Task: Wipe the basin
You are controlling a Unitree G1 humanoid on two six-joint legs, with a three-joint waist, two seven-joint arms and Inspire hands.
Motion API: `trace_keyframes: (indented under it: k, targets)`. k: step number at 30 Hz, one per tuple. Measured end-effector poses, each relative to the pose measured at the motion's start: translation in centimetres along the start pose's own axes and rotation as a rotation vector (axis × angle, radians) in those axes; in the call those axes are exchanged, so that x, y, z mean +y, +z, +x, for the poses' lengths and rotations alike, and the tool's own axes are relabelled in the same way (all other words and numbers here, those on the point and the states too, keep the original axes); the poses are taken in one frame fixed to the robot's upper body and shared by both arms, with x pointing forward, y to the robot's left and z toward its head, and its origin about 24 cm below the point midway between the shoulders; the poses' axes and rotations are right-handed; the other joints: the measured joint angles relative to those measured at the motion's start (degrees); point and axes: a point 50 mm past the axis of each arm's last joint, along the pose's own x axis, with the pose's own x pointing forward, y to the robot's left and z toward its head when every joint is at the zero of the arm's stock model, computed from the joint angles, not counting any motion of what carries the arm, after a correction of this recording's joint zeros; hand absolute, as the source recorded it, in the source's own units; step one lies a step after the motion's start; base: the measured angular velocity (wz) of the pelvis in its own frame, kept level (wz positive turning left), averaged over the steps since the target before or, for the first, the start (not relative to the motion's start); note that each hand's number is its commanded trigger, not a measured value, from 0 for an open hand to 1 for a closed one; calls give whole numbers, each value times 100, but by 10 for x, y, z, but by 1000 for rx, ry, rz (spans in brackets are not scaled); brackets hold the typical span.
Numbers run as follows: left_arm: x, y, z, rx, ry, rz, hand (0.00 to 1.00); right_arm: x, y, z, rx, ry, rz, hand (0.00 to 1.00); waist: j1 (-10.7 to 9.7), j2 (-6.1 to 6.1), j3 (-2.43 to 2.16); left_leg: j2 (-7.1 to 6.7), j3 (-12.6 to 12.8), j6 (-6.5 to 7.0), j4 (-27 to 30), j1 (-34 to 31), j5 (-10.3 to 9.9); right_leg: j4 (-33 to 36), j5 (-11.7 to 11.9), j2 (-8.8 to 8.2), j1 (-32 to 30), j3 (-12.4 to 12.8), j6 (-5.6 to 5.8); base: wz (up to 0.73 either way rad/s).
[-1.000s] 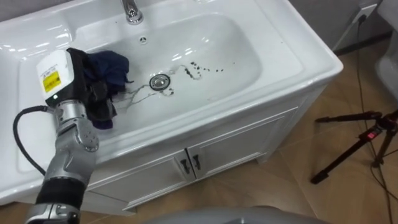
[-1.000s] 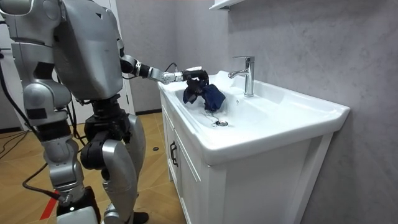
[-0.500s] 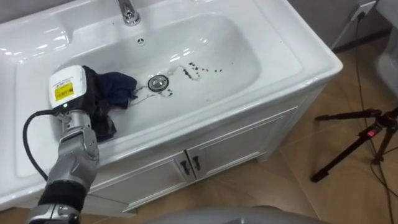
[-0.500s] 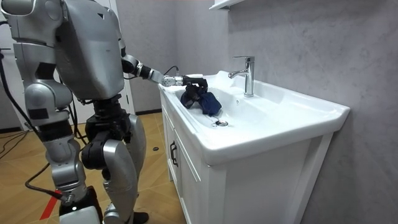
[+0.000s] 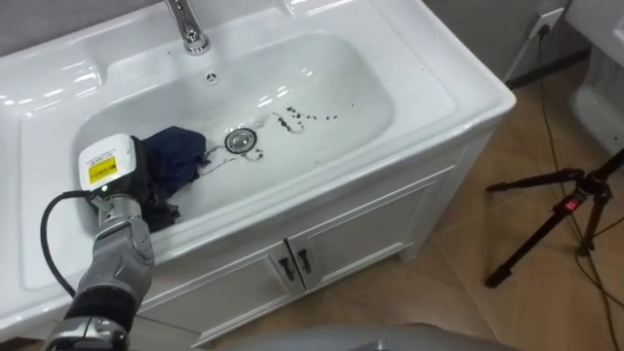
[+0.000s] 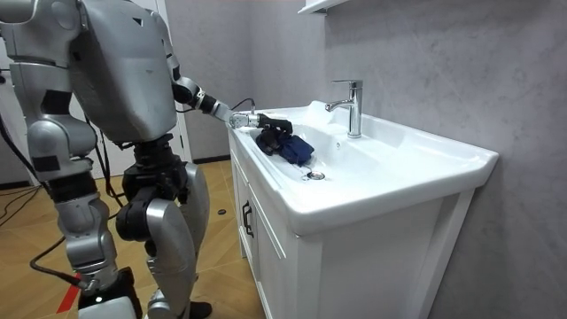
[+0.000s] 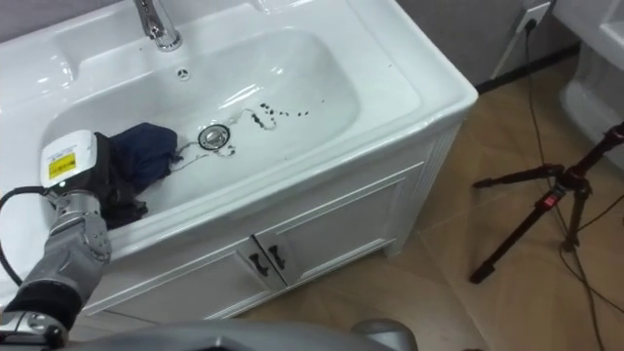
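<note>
The scene is lit brightly and evenly from above the basin (image 5: pixel 441 90). Streaks of glare are seen on its left rim and inside its bowl behind the drain (image 5: pixel 239 140). A soft shadow is cast beneath its front edge onto the cabinet (image 5: pixel 361 229).

The bowl of the basin (image 5: pixel 419 88) lies open from the drain (image 5: pixel 240 140) to its right end, with only small dark specks (image 5: pixel 307 117) on its floor. The left end of the bowl is taken up by the left hand (image 5: pixel 136 180) and the dark blue cloth (image 5: pixel 180 156) bunched in its fingers; the cloth reaches almost to the drain. At the back edge the tap (image 5: pixel 185 24) stands upright behind the drain and blocks a low pass there. The flat rim along the right edge and front right corner is bare. A tripod (image 5: pixel 556 210) stands on the floor well apart from the right edge.
</note>
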Motion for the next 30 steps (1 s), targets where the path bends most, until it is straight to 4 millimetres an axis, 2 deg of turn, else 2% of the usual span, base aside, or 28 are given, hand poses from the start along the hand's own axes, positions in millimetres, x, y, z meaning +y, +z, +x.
trace_keyframes:
  k: [10, 16, 19, 22, 28, 30]
  targets:
    - [-3, -1, 1, 11, -29, -2, 100, -3, 1, 0, -7, -44, 29, 0, -39, -50, -21, 4, 20, -2, -20, 48, -2, -1, -1, 16, 24, 14, -1, 0]
    - [-5, 1, 3, 26, -43, 8, 100, -3, 1, 0, -5, -46, 46, 0, -175, -56, -24, 16, 47, -4, -18, 55, -2, -7, 1, 14, 72, 9, -4, 1]
    - [-6, 8, 5, 26, -52, 8, 100, -3, 0, 0, 0, -45, 62, 0, -188, -57, -23, 35, 168, -15, -24, 41, -9, 1, 0, 23, 0, 49, -7, -8]
    - [-9, 13, 4, 11, -66, 24, 100, -3, 0, 0, -1, -46, 63, 0, -270, -60, -22, 46, 229, -19, -49, 43, -12, 10, -1, 82, -6, 162, -8, -11]
    - [-11, 29, 4, -37, -74, 47, 100, -6, 7, -1, -25, -50, 89, 0, -392, -70, -16, 66, 471, -29, -71, -75, -19, 117, 7, 98, -267, 366, -13, -20]
    - [-9, 35, 7, -55, -81, 53, 100, -7, 10, -1, -34, -46, 129, 0, -534, -70, -13, 62, 482, -28, -69, -121, -19, 139, 16, 101, -308, 385, -6, -3]
